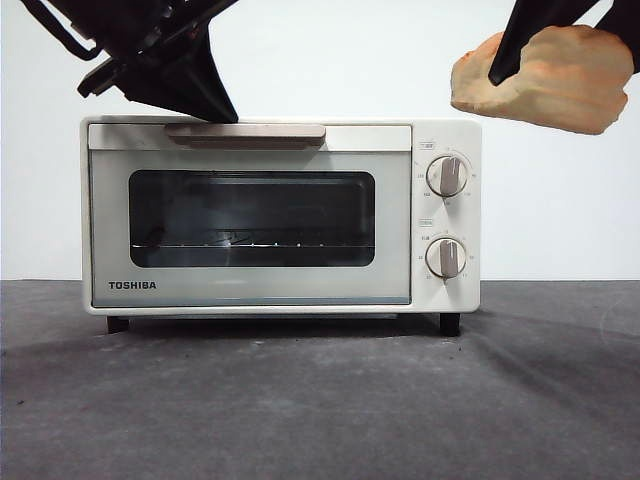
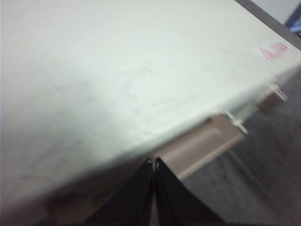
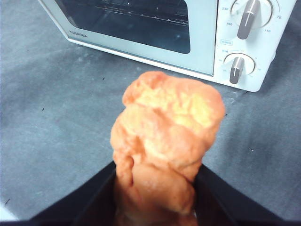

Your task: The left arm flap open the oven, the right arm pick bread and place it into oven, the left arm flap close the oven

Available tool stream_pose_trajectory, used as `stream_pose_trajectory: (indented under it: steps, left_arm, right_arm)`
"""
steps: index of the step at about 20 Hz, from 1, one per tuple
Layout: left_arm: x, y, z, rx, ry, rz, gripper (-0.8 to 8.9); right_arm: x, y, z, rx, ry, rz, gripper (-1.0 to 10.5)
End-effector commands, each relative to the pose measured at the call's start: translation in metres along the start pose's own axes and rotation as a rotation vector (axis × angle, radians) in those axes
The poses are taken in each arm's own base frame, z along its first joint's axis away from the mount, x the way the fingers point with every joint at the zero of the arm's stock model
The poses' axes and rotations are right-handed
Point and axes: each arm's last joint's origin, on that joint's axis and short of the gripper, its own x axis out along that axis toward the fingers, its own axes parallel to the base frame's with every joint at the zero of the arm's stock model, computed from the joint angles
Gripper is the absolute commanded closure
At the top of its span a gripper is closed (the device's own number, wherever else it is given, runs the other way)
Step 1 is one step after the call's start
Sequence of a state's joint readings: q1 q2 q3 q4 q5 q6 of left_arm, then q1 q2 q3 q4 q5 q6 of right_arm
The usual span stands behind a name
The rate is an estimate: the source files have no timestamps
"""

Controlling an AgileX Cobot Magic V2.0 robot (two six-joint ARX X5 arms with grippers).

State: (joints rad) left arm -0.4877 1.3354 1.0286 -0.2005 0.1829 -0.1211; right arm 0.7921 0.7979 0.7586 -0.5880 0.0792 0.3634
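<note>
The cream-white TOSHIBA oven (image 1: pixel 280 215) stands on the dark table with its glass door closed. My left gripper (image 1: pixel 215 112) hangs just above the oven's top, at about the middle of the beige bar handle (image 1: pixel 246 133). In the left wrist view the left gripper (image 2: pixel 154 161) is shut, its tips right at the handle (image 2: pixel 207 141) by the oven's top edge (image 2: pixel 117 80). My right gripper (image 1: pixel 565 45) holds the golden-brown bread (image 1: pixel 545 80) in the air, up beside the oven's upper right corner. In the right wrist view the right gripper (image 3: pixel 155 181) is shut on the bread (image 3: pixel 167 141), with the oven (image 3: pixel 202 42) beyond it.
Two round knobs (image 1: pixel 446 176) sit on the oven's right panel. A wire rack (image 1: pixel 250 243) shows behind the glass. Grey table surface (image 1: pixel 320 400) spreads in front of the oven.
</note>
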Motion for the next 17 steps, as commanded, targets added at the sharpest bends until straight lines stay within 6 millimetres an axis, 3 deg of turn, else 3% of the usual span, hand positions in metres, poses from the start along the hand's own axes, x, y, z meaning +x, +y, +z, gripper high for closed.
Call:
stream_pose_trajectory:
  steps: [1,17]
  left_arm:
    - [0.009,-0.005,-0.015,0.0,0.128,-0.008,7.97]
    - [0.001,-0.04,-0.054,0.016,0.516,-0.108,7.97]
  right_arm:
    - [-0.003,0.003,0.005,-0.013,-0.022,0.017,7.4]
    - [-0.003,0.003,0.005,-0.014,-0.022,0.017,7.4]
